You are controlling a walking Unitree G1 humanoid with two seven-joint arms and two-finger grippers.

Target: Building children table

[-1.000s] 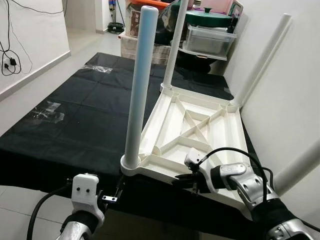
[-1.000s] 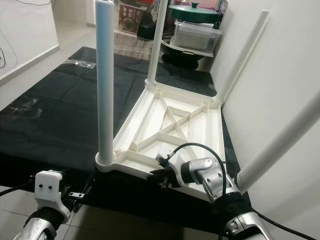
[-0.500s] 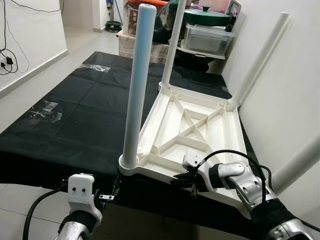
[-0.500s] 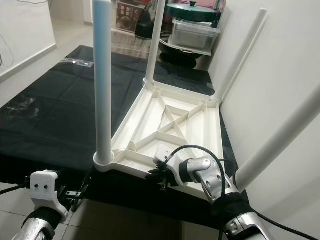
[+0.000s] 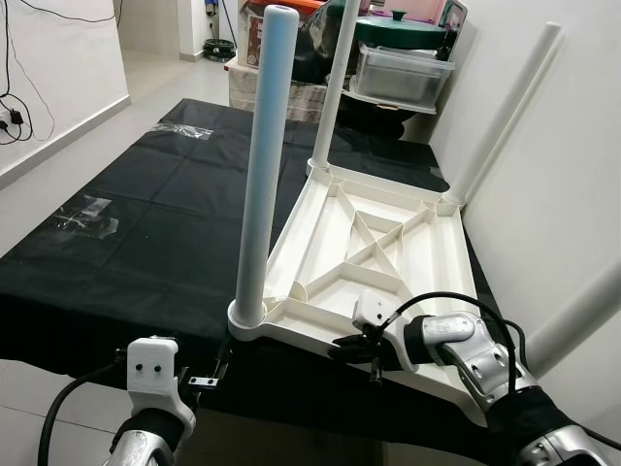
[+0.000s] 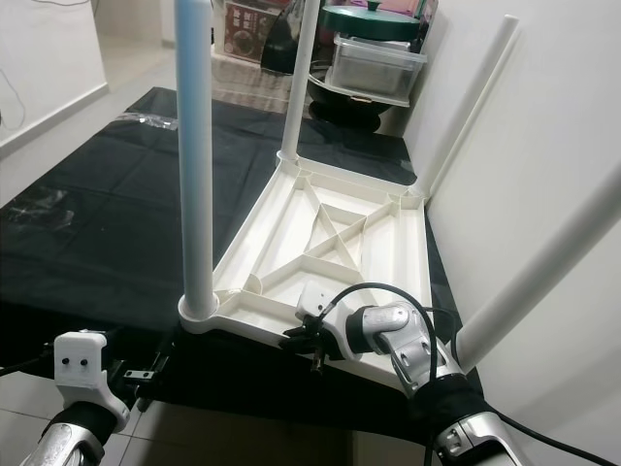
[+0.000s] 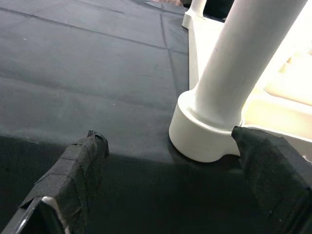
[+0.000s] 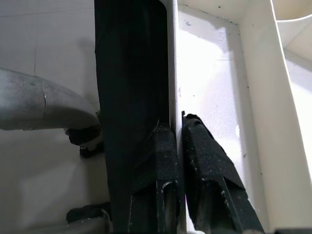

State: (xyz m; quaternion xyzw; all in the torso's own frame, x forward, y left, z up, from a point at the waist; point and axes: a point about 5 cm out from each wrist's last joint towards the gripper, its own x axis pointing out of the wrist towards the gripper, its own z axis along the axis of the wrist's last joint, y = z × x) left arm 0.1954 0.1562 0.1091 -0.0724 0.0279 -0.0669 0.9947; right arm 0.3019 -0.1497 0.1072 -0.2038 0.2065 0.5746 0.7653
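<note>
black cloth (image 5: 146,223) covers the wide work surface, which runs from a white wall (image 5: 572,175) on the right toward pale floor tiles (image 5: 87,136) and a far corner stacked with storage boxes (image 5: 403,73) and a green lidded pot (image 5: 403,29). on the cloth lies the white plastic table top (image 5: 378,262), upside down with its ribbed underside showing, its near edge at the cloth's front edge; four white legs stand in its corners, the near-left leg (image 5: 262,165) tallest in view. the right gripper (image 8: 178,146) is at that near edge, its fingers (image 8: 204,156) pinched closed on the thin rim of the table top, one inside and one outside. the left gripper (image 7: 170,151) hangs low just before the near-left leg's socket (image 7: 202,134), fingers spread wide and touching nothing. against a second ago the view has drifted slightly, so the table sits a touch upper-left in frame, and the left arm has sunk a little; the right gripper keeps its hold.
</note>
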